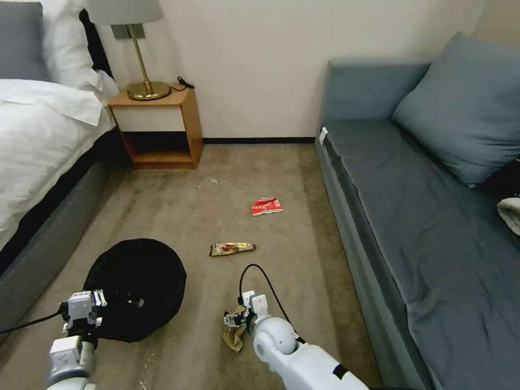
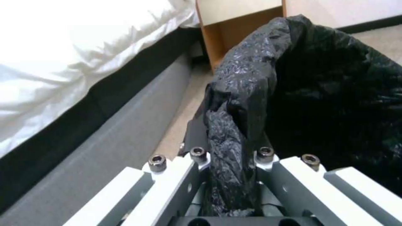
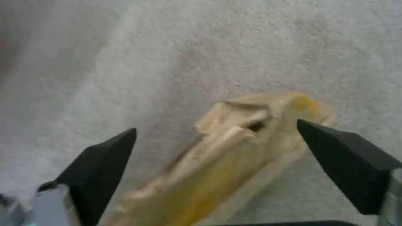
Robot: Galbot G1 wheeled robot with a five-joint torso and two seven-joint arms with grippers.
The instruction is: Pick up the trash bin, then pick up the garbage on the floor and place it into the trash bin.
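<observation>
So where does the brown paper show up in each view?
Head view: brown paper on the carpet, low centre, at the right gripper.
Left wrist view: not in it.
Right wrist view: paper between the open fingers.
Shared landmark: the carpet.

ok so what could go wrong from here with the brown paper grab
The open right gripper straddles the crumpled brown paper on the beige carpet; one fingertip sits at the paper's edge, so closing might pinch only a corner. The left gripper clamps only the crinkly black bag at the round trash bin's rim, which could slip or tear.
</observation>
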